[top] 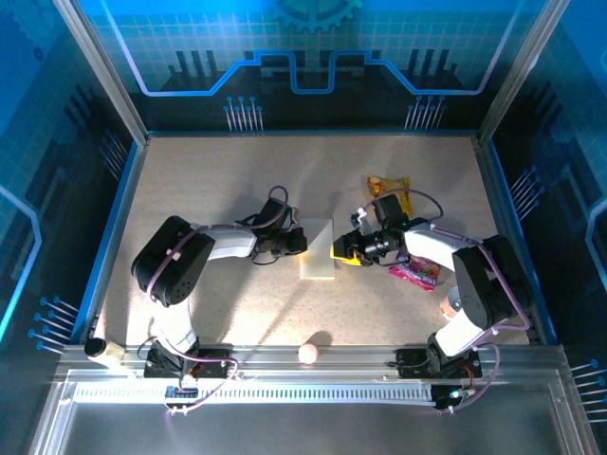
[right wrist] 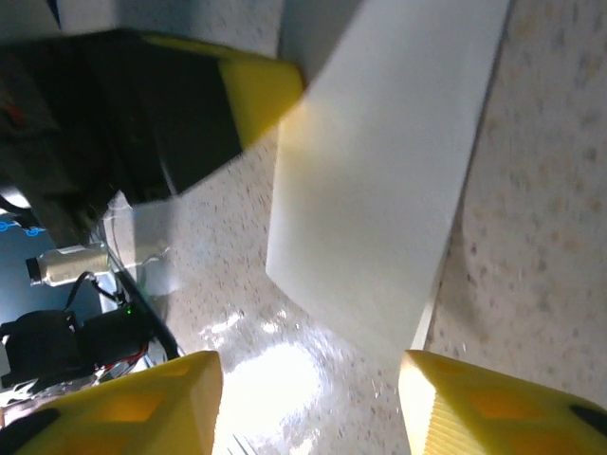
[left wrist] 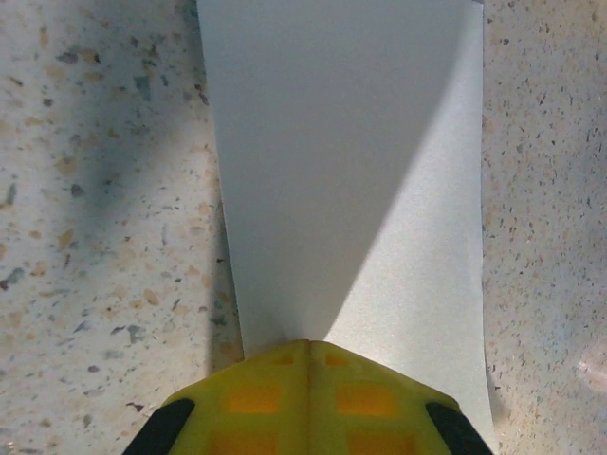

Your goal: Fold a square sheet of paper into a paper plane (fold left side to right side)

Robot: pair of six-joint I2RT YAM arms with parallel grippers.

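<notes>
Closest to the lens, the left pincer [left wrist: 308,389] is clenched, its yellow tips shut together and set on the near edge of the square sheet of paper [left wrist: 351,171]. Whether it nips that edge or only presses down on it, I cannot tell. Either way the likely purpose is to anchor the sheet so it does not slide on the speckled surface [left wrist: 95,237].

From above, the paper [top: 318,249] lies flat in the middle of the surface as a narrow upright rectangle. I judge this to be the square already doubled over from left to right. The left pincer [top: 294,242] meets its left long edge, and the right pincer [top: 343,251] sits just beside its right long edge.

On the right wrist camera, the right pincer [right wrist: 308,408] is released. Its two yellow fingers stand well apart with nothing between them, and the sheet [right wrist: 379,190] lies just ahead. That suits letting the fold rest under its own crease.

Behind the right arm, a yellow snack packet [top: 389,188] and a pink wrapper [top: 414,273] lie apart from the paper, out of the working area.
</notes>
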